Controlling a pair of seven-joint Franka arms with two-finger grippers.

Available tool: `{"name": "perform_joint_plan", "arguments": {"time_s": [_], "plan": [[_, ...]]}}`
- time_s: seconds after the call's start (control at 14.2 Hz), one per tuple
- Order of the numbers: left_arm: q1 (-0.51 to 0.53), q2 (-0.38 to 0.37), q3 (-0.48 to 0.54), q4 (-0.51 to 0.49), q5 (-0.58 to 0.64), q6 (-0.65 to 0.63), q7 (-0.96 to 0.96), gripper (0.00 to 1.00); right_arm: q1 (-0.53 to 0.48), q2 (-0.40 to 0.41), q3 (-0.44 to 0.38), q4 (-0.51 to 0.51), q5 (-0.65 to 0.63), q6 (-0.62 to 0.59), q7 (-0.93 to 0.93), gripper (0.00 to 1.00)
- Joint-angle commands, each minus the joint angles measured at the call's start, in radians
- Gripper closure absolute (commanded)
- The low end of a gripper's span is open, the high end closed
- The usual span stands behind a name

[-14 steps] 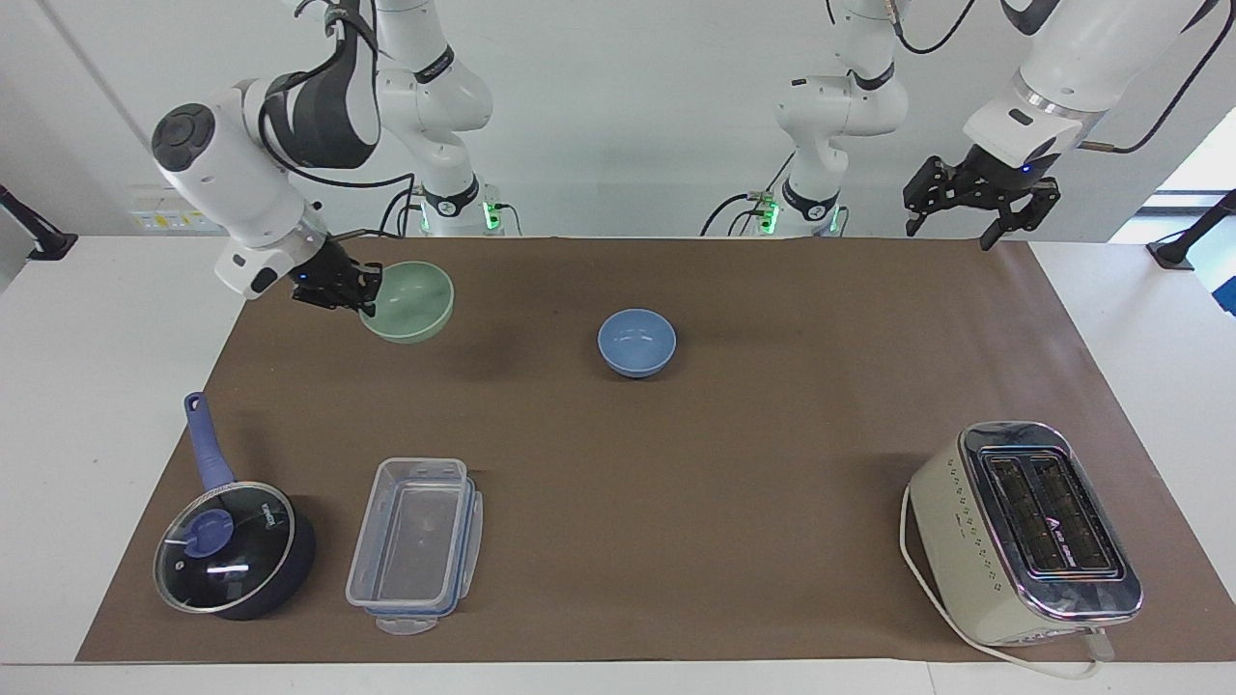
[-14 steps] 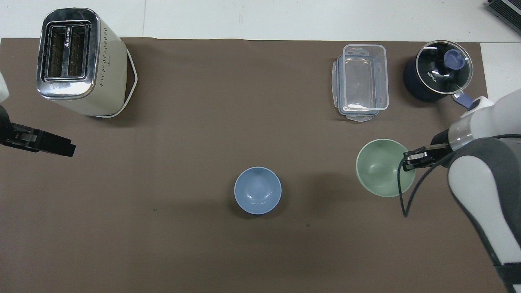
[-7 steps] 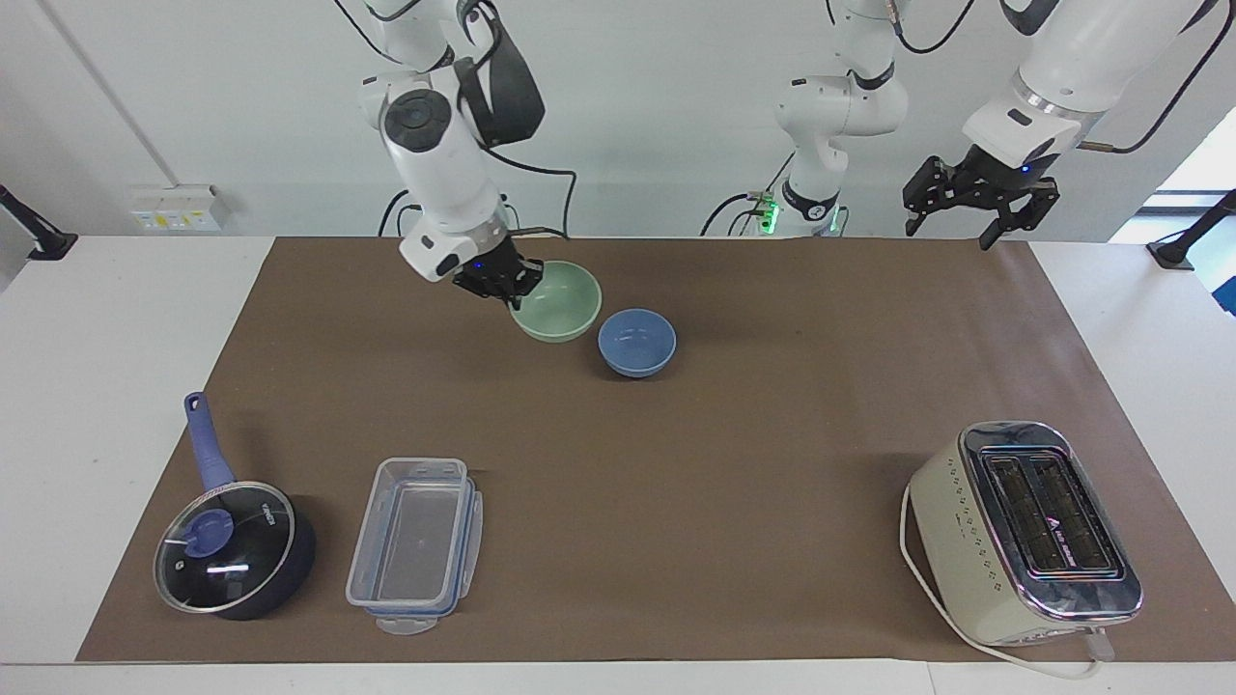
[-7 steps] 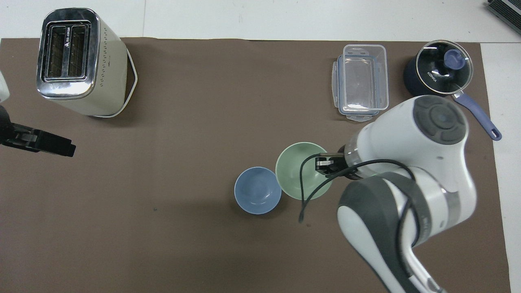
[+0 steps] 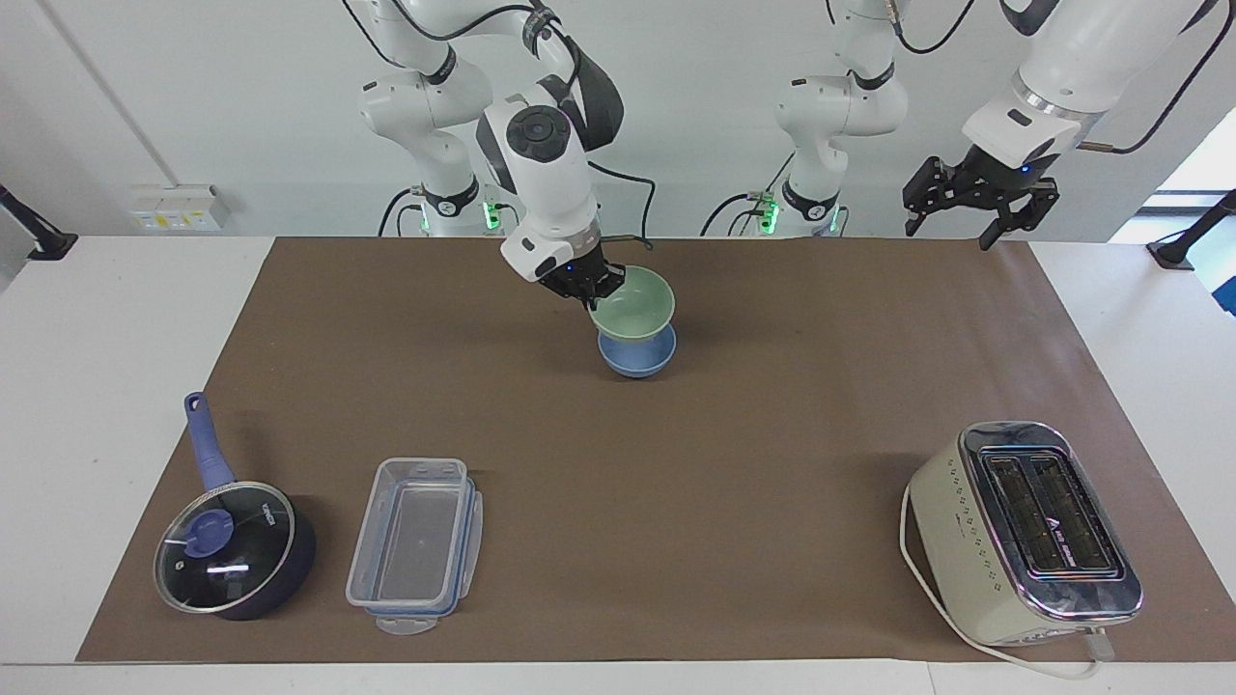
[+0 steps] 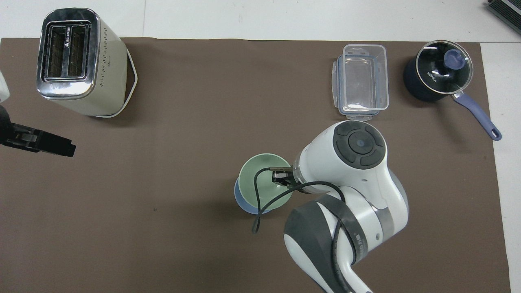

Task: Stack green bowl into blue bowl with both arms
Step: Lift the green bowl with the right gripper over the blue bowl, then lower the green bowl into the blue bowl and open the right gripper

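Facing view: right gripper holds green bowl above blue bowl.

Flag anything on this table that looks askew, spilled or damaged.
Nothing stands out. The right gripper holds the pale mint-green bowl by its rim, slightly tilted, over the light periwinkle-blue bowl. The left gripper waits over the mat's edge. Nothing spilled.

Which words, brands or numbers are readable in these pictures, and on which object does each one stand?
"KONKA": white print on the glass lid of the saucepan.
Toaster: a triangle logo with small print on its top, too small to read.
Right arm: small print on its dark band, unreadable.
Green bowl, blue bowl, container: no text visible.
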Motion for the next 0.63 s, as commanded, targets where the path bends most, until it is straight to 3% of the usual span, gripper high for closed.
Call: {"name": "perform_joint_plan", "arguments": {"time_s": [0.0,0.56], "plan": [[0.007,-0.022,-0.005,-0.026,0.015,0.0,0.01,0.0,0.001,0.001,-0.004,-0.034,0.027,0.025,0.002,1.0],[0.005,-0.022,-0.005,-0.024,0.015,-0.006,0.01,0.0,0.018,0.037,-0.006,-0.079,0.064,0.105,-0.01,1.0]]}}
